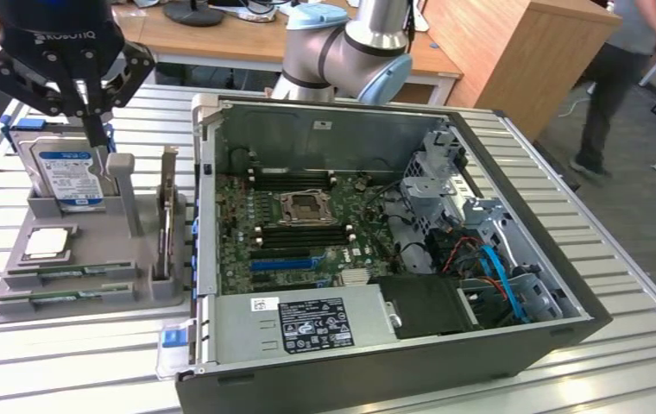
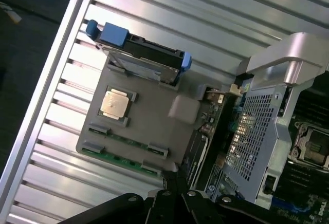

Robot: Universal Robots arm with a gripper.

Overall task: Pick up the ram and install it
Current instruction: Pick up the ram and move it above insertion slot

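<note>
Two green ram sticks (image 1: 72,273) (image 1: 61,297) stand on edge in slots at the front of a grey holder tray (image 1: 132,259), at the exterior view's left. In the wrist view the same ram sticks (image 2: 123,137) (image 2: 119,159) stand at the tray's (image 2: 149,126) edge. My black gripper (image 1: 100,142) hangs high above the front right of the tray, away from the hard drive (image 1: 69,172), near the ends of the sticks. Its fingers look shut with nothing between them. The gripper (image 2: 175,183) points down above the tray in the wrist view.
The tray also holds a CPU chip (image 1: 49,243) and an upright expansion card (image 1: 167,216). An open computer case (image 1: 535,259) sits beside it, with a motherboard (image 1: 293,233), its CPU socket (image 1: 303,207) and black memory slots. A person (image 1: 627,69) stands at the back right.
</note>
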